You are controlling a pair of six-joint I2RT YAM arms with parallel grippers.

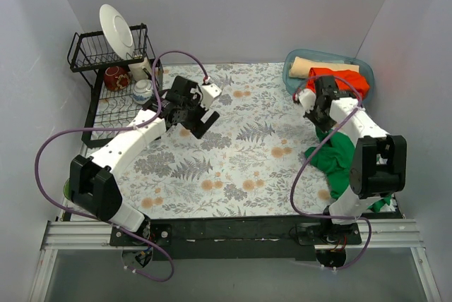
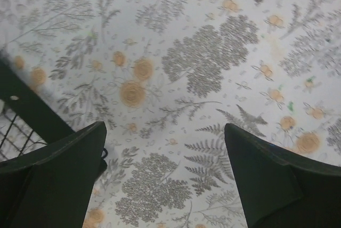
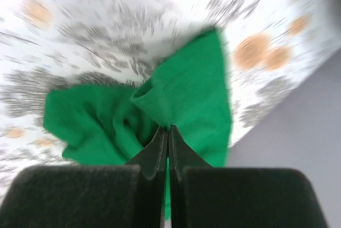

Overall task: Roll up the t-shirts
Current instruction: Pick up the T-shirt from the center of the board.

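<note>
The emerald green t-shirt (image 1: 340, 161) hangs crumpled at the right edge of the floral table, lifted by one pinch. My right gripper (image 1: 322, 125) is shut on a fold of it; in the right wrist view the closed tips (image 3: 168, 130) pinch the green cloth (image 3: 186, 97), which bunches out to both sides. An orange-red t-shirt (image 1: 342, 79) and a pale tan t-shirt (image 1: 315, 66) lie in the blue bin (image 1: 289, 70) at the back right. My left gripper (image 1: 196, 124) is open and empty over the table at the left; its fingers (image 2: 74, 156) frame bare tablecloth.
A black wire dish rack (image 1: 87, 53) stands at the back left with a white plate (image 1: 116, 30), a dark red mug (image 1: 115, 77) and a small patterned cup (image 1: 142, 91). Grey walls close in on three sides. The rack's dark edge (image 2: 32, 112) shows in the left wrist view.
</note>
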